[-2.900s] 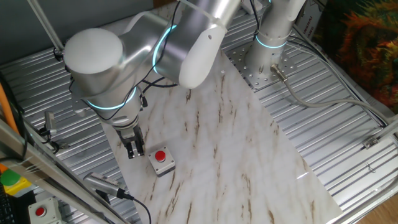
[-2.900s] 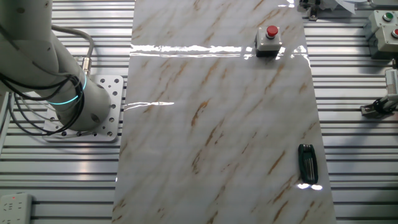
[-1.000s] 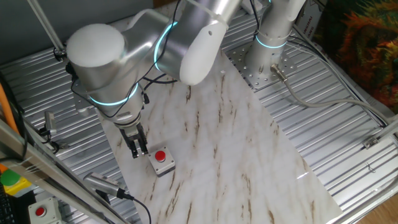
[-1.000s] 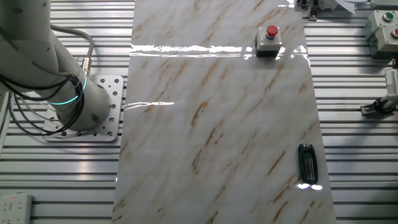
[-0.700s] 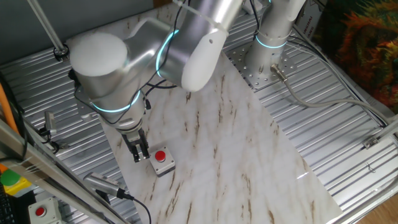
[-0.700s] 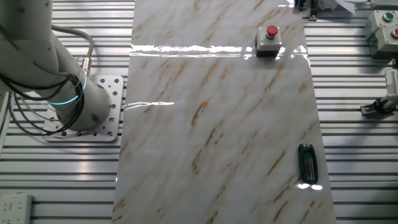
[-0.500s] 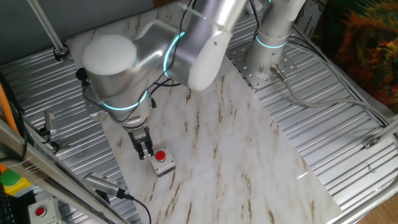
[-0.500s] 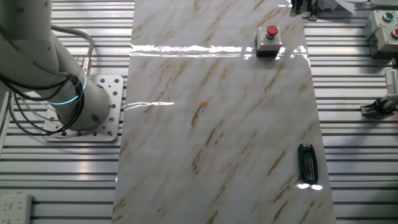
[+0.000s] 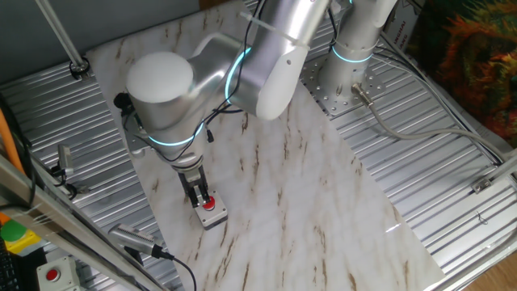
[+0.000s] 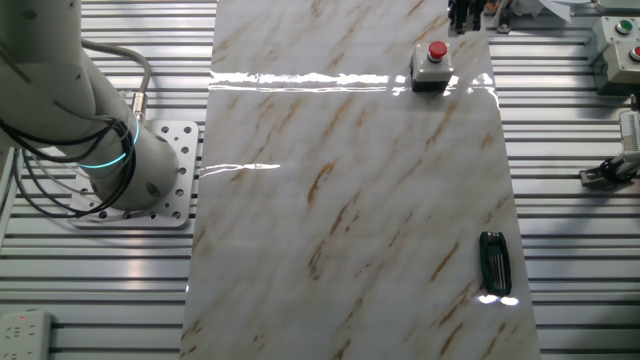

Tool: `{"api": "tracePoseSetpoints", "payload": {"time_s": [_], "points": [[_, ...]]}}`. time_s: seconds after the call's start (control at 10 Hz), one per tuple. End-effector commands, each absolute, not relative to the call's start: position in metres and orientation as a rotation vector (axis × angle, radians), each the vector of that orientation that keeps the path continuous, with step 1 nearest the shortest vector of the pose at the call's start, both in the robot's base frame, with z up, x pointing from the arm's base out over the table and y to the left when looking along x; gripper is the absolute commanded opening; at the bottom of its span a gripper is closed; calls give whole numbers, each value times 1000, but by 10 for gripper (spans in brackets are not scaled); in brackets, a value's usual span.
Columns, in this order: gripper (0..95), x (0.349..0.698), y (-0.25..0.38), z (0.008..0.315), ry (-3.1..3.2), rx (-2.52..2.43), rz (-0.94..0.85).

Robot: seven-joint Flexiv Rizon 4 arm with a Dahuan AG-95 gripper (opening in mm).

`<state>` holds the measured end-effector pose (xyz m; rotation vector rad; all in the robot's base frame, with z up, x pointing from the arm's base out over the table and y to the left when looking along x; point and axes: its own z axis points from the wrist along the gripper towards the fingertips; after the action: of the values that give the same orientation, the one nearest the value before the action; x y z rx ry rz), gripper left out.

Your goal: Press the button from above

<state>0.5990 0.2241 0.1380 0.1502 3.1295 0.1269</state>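
The button (image 9: 209, 204) is a small red round cap on a small light-grey square box (image 9: 213, 216), near the marble board's left front edge. It also shows in the other fixed view (image 10: 437, 50) at the board's top right. My gripper (image 9: 199, 196) hangs straight down, and its dark fingertips overlap the button's left rim. The two fingers stand a little apart, holding nothing. In the other fixed view only the finger ends (image 10: 463, 14) show at the top edge, just beyond the box. I cannot tell whether the tips touch the cap.
The marble board (image 9: 307, 194) lies on a slatted metal table. A black comb-like tool (image 10: 494, 263) lies at one board edge. A red button on an off-white housing (image 9: 52, 276) and a green button on yellow (image 9: 14, 233) stand off the board. The arm's base (image 10: 125, 165) is beside the board.
My gripper has moved a little to the right from beside the box to over the button's left rim. Its fingers have entered the other fixed view. The button box has not moved.
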Motion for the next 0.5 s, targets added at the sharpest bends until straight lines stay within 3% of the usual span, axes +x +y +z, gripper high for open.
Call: {"api": "tracePoseSetpoints", "payload": {"time_s": [0.1, 0.5], "points": [[0, 594, 224, 134, 3145, 135, 136], [0, 588, 222, 129, 3190, 130, 135]]}}
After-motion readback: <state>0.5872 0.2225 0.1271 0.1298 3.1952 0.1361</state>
